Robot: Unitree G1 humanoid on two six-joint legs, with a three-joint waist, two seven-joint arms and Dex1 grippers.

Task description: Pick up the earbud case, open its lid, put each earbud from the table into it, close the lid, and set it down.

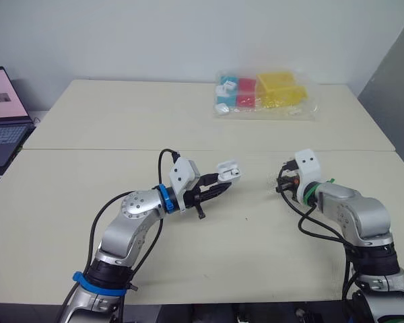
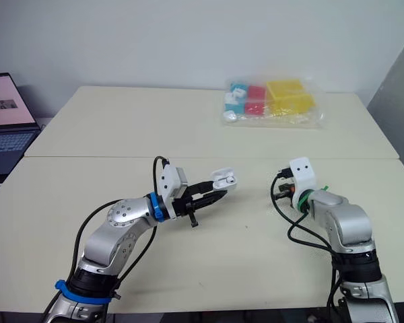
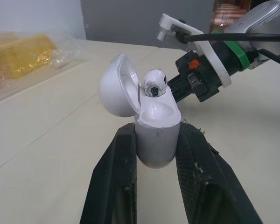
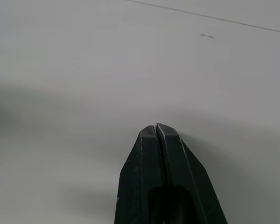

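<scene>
My left gripper [image 1: 222,186] is shut on the white earbud case [image 3: 156,137] and holds it above the middle of the table. The case's lid [image 3: 117,85] is swung open. One white earbud [image 3: 154,83] sits in the case's top with its dark tip showing. My right gripper [image 4: 157,129] is to the right of the case, close to the table [image 1: 87,128], with its fingers pressed together and nothing visible between them. From the head, the right gripper [image 1: 281,182] points toward the case, a short gap away.
A clear bag of coloured blocks [image 1: 264,94] lies at the back right of the table. An open laptop [image 1: 1,114] stands off the left edge. A seam [image 1: 121,150] runs across between the two tabletops.
</scene>
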